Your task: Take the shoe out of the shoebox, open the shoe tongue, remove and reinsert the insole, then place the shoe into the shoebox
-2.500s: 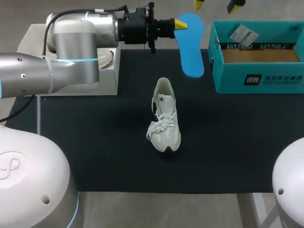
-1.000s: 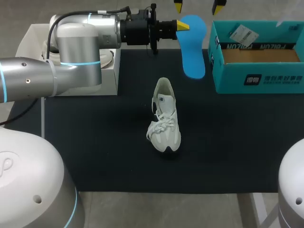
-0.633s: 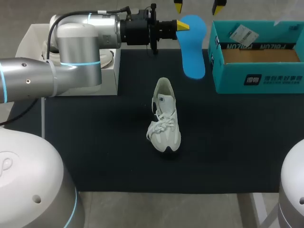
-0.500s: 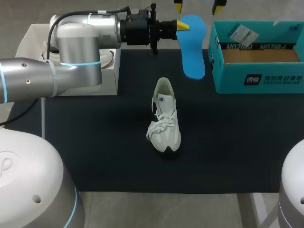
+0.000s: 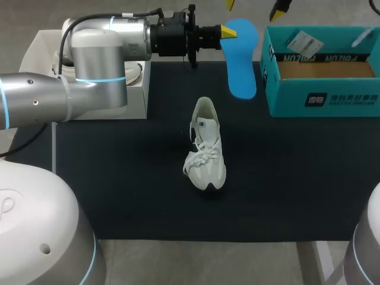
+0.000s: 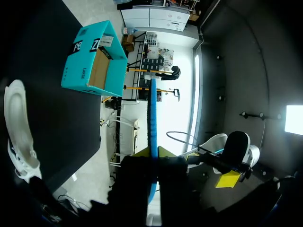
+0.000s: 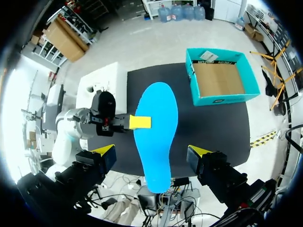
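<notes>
Pinching the blue insole [image 5: 240,59] by its edge with the left gripper [image 5: 228,30], fingers clamped on it from both sides, holding it up off the black mat [image 5: 119,178] so most of it is sticking out ahead of the tips. Leaving the white shoe [image 5: 206,148] sitting upright on the mat, well apart from that gripper and off to its side, nothing touching it. Hovering the right gripper [image 7: 151,153] over the insole with fingers spread wide and not touching it, teal shoebox [image 5: 320,71] sitting open off to that gripper's side, near the insole but apart.
</notes>
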Robot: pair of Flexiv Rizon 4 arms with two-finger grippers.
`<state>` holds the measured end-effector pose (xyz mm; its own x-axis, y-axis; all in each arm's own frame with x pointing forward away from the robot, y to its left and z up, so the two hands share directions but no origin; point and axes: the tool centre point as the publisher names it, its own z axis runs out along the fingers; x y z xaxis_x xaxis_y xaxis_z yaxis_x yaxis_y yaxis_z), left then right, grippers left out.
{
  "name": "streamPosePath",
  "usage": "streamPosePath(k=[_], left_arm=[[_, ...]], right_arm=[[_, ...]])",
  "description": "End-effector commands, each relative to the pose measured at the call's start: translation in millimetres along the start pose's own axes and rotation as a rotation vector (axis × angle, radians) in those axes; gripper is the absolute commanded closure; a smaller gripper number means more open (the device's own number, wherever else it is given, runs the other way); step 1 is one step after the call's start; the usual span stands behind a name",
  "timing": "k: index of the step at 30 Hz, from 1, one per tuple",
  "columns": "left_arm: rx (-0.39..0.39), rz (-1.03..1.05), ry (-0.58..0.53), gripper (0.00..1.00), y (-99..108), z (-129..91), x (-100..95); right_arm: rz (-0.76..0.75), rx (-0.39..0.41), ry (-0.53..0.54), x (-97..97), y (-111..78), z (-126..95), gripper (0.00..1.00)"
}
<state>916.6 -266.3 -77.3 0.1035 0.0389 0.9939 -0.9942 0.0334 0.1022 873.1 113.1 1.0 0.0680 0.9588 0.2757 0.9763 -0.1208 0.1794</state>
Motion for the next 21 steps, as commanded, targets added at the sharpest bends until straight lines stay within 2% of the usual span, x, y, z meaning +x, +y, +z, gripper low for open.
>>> streamPosePath(k=[1,7,10,16,21], left_arm=[[0.001,0.001,-0.002,1.0,0.6,-0.2,0.0],[0.001,0.001,-0.002,1.0,0.6,-0.2,0.0],[0.001,0.001,-0.002,1.0,0.6,-0.2,0.0],[0.001,0.001,-0.002,1.0,0.6,-0.2,0.0],[0.001,0.001,-0.002,1.0,0.6,-0.2,0.0]], right_arm=[[0.033,-0.159,0.315,-33.9,-14.5,0.4,0.0],[0.035,-0.18,0.521,-36.9,-11.8,1.0,0.0],[0.053,-0.16,0.614,-36.8,-10.4,2.0,0.0],[0.07,-0.141,0.689,-38.1,-9.3,3.7,0.0],[0.079,-0.136,0.804,-42.4,-10.7,5.7,0.0]])
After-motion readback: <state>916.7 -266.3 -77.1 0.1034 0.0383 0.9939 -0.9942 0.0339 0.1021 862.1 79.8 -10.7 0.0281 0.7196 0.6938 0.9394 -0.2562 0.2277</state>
